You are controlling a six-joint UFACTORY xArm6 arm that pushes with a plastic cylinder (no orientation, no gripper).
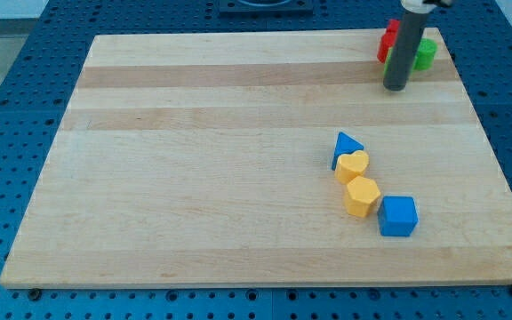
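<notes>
The setting looks like a robotics lab or test bench. A pale wooden board made of glued strips lies on a blue tabletop drilled with a regular grid of small holes, the kind of perforated mounting plate used for fixing equipment. A straight dark rod reaches down from the view's top toward the board. Small, brightly coloured plastic blocks sit on the wood. A strip of grey floor shows beyond the tabletop at the view's top.
</notes>
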